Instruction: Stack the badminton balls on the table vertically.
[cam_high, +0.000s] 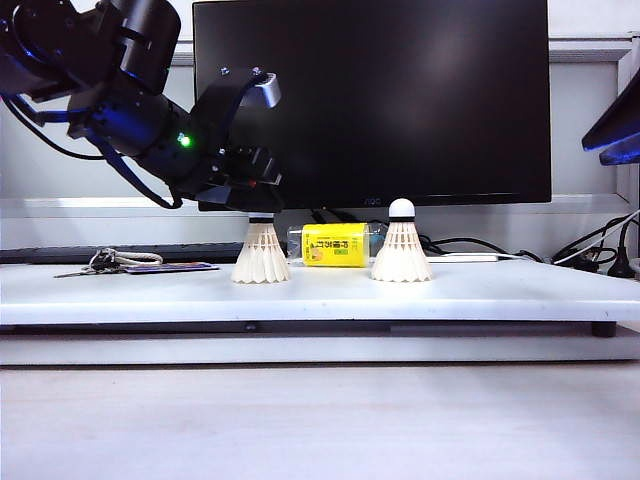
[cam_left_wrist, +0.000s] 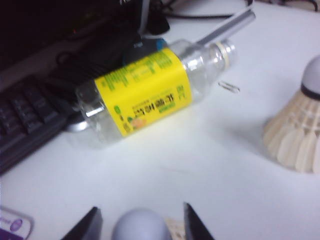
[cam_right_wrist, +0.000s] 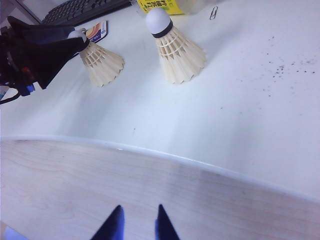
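Two badminton balls stand upright, cork up, on the white table (cam_high: 480, 290). My left gripper (cam_high: 260, 205) hangs over the left one (cam_high: 261, 252). In the left wrist view the gripper (cam_left_wrist: 141, 220) is open, and that ball's round cork tip (cam_left_wrist: 140, 229) sits between the jaws with a gap on each side. The right ball (cam_high: 401, 245) stands free, with its skirt (cam_left_wrist: 300, 137) showing at that view's edge. My right gripper (cam_right_wrist: 138, 220) is open and empty over the wood-coloured surface in front of the table. From there both balls (cam_right_wrist: 102, 62) (cam_right_wrist: 177, 50) show.
A clear bottle with a yellow label (cam_high: 335, 245) lies on its side between and behind the balls. A black monitor (cam_high: 370, 100) stands at the back. Keys (cam_high: 105, 262) and a card (cam_high: 170, 268) lie at the left, a keyboard (cam_left_wrist: 25, 125) behind them. A paper clip (cam_left_wrist: 229, 87) lies near the bottle.
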